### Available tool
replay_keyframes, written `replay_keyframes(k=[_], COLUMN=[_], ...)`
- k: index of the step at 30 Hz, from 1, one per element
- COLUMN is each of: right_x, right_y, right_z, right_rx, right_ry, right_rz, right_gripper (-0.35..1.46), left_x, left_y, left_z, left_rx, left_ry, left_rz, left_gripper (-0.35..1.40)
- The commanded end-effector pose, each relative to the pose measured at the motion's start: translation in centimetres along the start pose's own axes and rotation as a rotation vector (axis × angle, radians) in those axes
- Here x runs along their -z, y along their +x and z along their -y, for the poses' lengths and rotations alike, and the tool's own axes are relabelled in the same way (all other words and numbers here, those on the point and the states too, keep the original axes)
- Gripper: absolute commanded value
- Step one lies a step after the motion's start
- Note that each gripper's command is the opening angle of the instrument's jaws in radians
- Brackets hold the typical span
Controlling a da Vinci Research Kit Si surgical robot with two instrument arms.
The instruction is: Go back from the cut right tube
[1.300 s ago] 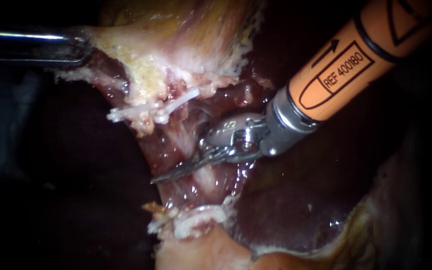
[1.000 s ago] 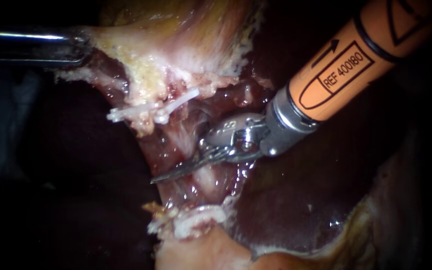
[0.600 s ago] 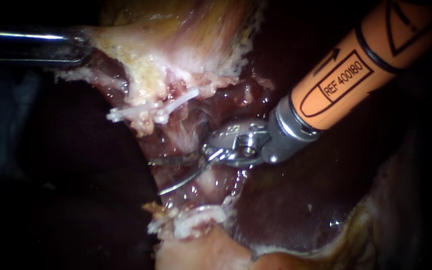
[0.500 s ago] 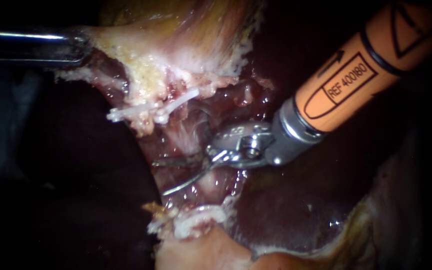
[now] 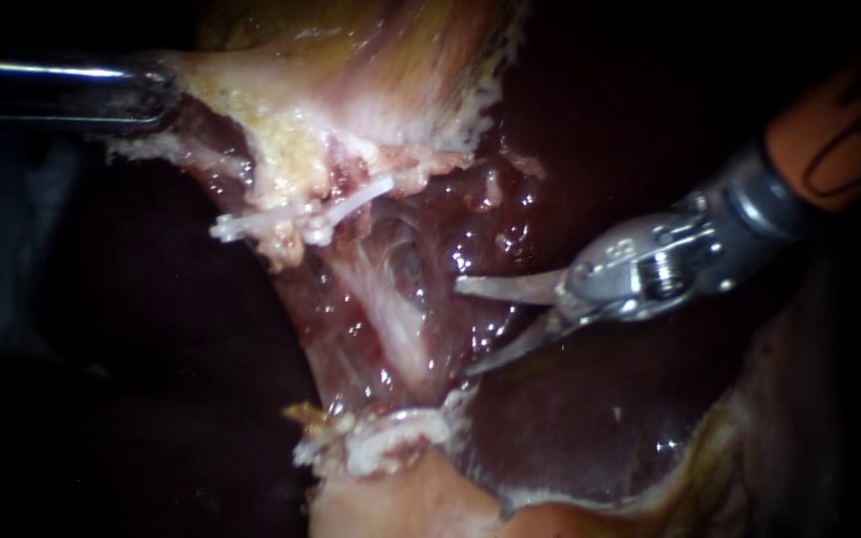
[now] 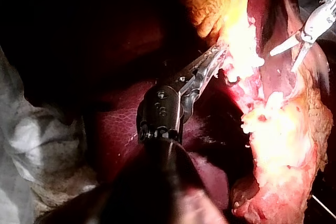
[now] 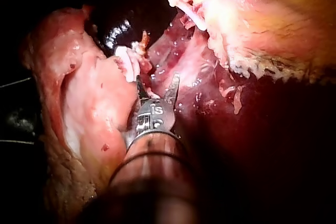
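Endoscope view: the right instrument point(image 5: 460, 329) stands just beside the tube point(image 5: 391, 309), on the side its own shaft comes from. Its two slim blades are parted in a wide V with nothing between them, and the tips are clear of the wet, pale band. The tube runs from an upper clip point(image 5: 301, 214) down to a lower clip point(image 5: 391, 433); exactly where it is divided is hard to make out from this angle. Well apart from the tube, beyond its upper clip, the left instrument point(image 5: 156, 95) has its jaws closed on a flap of pale tissue point(image 5: 281, 110) and holds it taut, a grip the left wrist view bears out. The step in hand looks to be the retreat itself, well along judging by the gap between blades and tube. The next move likely calls for drawing the right instrument out along its shaft line, away from the tube. The blades are best brought together so neither tip snags the dark liver point(image 5: 570, 418) beside the tube, with the left hold kept steady.
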Motion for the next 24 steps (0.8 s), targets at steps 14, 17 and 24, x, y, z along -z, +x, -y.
replay_keyframes(k=[14, 17, 24], right_x=[0.36, 0.35, 0.35], right_y=[-0.09, -0.09, -0.09], right_z=[-0.06, -0.06, -0.07], right_rx=[-0.006, -0.006, -0.007], right_ry=[-0.026, -0.024, -0.024], right_rz=[0.021, 0.02, 0.02], right_gripper=[1.45, 1.45, 1.45], left_x=[-0.08, -0.18, -0.52], left_y=[0.0, -0.02, -0.15], left_z=[0.04, 0.07, 0.14], left_rx=[-0.001, -0.002, -0.011], left_ry=[0.002, 0.007, 0.016], left_rz=[-0.002, -0.004, -0.01], left_gripper=[-0.35, -0.35, -0.35])
